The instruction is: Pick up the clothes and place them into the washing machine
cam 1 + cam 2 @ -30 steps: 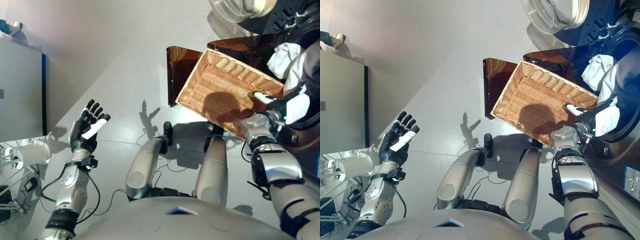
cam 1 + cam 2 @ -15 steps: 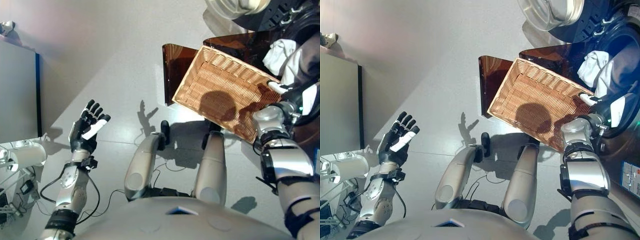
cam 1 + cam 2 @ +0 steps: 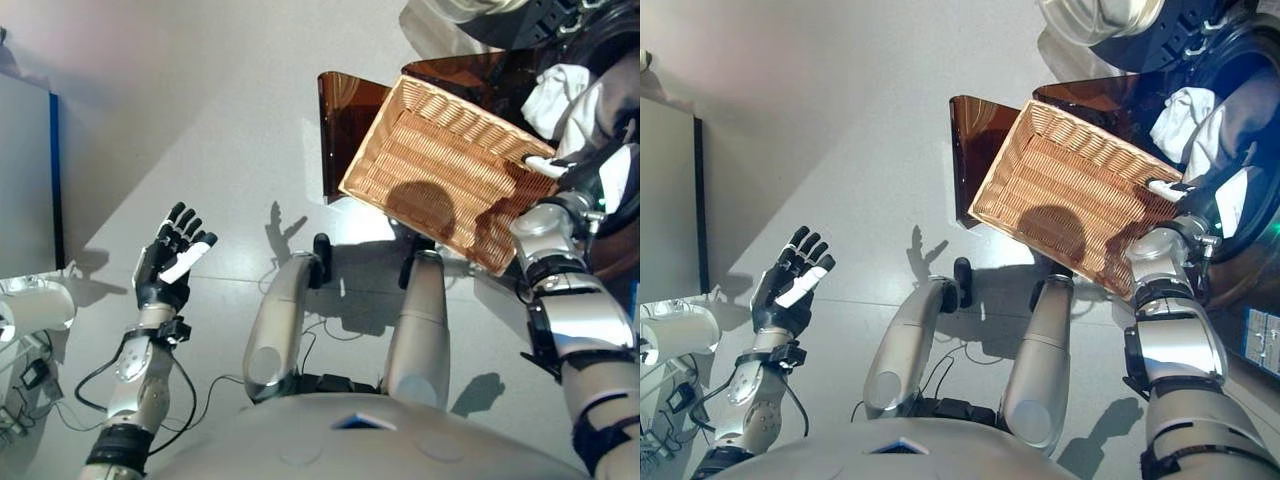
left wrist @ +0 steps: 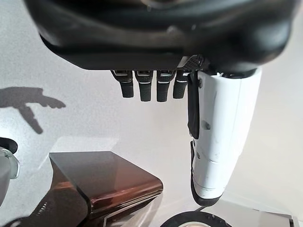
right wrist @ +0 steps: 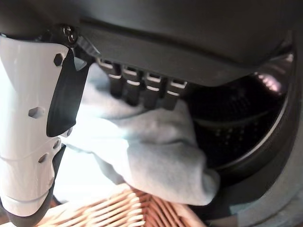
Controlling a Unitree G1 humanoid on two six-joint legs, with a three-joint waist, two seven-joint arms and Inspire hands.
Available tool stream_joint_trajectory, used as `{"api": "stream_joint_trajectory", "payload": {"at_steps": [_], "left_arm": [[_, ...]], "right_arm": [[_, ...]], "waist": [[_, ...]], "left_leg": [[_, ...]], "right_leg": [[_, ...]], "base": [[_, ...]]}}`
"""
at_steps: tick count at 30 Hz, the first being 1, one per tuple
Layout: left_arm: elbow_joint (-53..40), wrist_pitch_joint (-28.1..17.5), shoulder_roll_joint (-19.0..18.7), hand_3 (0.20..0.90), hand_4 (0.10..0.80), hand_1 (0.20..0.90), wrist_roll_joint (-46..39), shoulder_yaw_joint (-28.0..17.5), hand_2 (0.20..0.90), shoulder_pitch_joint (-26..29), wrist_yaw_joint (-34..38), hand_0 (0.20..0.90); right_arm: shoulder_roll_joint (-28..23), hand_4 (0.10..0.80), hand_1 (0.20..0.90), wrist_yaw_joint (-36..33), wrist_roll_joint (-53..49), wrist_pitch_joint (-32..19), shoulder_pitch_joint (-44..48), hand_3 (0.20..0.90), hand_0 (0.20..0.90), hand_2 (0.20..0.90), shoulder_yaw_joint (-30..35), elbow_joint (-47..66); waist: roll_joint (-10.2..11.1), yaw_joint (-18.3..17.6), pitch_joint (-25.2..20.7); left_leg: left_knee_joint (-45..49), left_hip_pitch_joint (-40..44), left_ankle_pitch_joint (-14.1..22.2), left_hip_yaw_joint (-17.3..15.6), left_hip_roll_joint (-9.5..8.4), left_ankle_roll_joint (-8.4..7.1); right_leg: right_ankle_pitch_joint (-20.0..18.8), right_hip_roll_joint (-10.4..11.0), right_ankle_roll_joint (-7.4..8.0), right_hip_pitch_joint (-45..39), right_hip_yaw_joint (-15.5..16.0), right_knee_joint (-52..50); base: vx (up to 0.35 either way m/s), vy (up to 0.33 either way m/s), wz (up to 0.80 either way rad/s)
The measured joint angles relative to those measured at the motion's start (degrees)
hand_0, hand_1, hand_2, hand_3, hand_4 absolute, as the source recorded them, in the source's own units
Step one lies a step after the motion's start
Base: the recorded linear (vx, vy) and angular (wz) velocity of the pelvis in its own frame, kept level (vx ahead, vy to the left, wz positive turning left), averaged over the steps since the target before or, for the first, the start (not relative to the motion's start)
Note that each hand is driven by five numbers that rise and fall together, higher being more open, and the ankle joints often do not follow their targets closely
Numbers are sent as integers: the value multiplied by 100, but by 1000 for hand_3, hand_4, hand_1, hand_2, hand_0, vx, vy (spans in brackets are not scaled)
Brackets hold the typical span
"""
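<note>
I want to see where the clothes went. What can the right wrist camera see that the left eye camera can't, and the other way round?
Only the right wrist view shows the dark washer drum from close up, behind the pale cloth. Of the two, only the left eye view shows the left hand, open and raised over the floor, the brown stand, and the whole basket. Both show the right hand, the wicker basket and the light clothes at the machine's mouth.
</note>
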State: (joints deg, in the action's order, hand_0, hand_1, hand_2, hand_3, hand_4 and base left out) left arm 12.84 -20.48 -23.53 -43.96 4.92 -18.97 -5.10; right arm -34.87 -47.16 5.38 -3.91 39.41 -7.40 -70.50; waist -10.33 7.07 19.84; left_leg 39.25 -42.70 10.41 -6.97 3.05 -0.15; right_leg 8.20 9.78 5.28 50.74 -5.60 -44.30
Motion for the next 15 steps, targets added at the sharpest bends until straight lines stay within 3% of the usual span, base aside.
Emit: {"api": "stream_joint_trajectory", "payload": {"at_steps": [9, 10, 11, 12, 13, 15], "left_arm": [[-160, 0, -13, 900, 800, 900, -17, -31, 900, -10, -79, 900], [-170, 0, -20, 900, 800, 900, -17, -31, 900, -9, -81, 900], [-192, 0, -50, 900, 800, 900, -17, -31, 900, -10, -83, 900], [-198, 1, -104, 900, 800, 900, -16, -28, 900, 1, -89, 900], [-216, 0, -157, 900, 800, 900, -16, -31, 900, 2, -90, 900], [-218, 0, -238, 900, 800, 900, -17, -34, 900, 1, -80, 900]], "right_arm": [[-178, 800, 900, 141, 22, 10, 241, 900, 900, 900, -178, -87], [-182, 678, 730, 181, 21, 7, 245, 730, 730, 730, -178, -97], [-194, 653, 694, 228, 16, 4, 282, 694, 694, 694, -192, -143], [-210, 422, 370, 251, 13, 3, 332, 370, 370, 370, -213, -212], [-234, 300, 200, 263, -10, 1, 367, 200, 200, 200, -207, -265], [-281, 300, 200, 341, -39, 0, 428, 200, 200, 200, -215, -289]], "waist": [[6, 1, 33], [6, -9, 33], [6, -7, 33], [10, -8, 35], [10, -1, 35], [11, -2, 36]], "left_leg": [[371, -202, 147, 12, 17, -54], [408, -226, 169, 22, 17, -49], [462, -276, 200, 43, 21, -43], [512, -321, 208, 53, 20, -45], [585, -367, 226, 67, 22, -55], [681, -413, 250, 85, 27, -67]], "right_leg": [[190, -10, -69, 217, -4, -410], [210, -11, -61, 235, -4, -450], [218, -21, -65, 273, 0, -484], [226, -25, -74, 317, -1, -537], [251, -23, -78, 363, -2, -604], [267, -27, -85, 397, -3, -688]], "base": [[-9, -3, 2], [0, 0, 0], [0, 0, 0], [-17, -8, 4], [-18, -3, 4], [0, 0, 0]]}}
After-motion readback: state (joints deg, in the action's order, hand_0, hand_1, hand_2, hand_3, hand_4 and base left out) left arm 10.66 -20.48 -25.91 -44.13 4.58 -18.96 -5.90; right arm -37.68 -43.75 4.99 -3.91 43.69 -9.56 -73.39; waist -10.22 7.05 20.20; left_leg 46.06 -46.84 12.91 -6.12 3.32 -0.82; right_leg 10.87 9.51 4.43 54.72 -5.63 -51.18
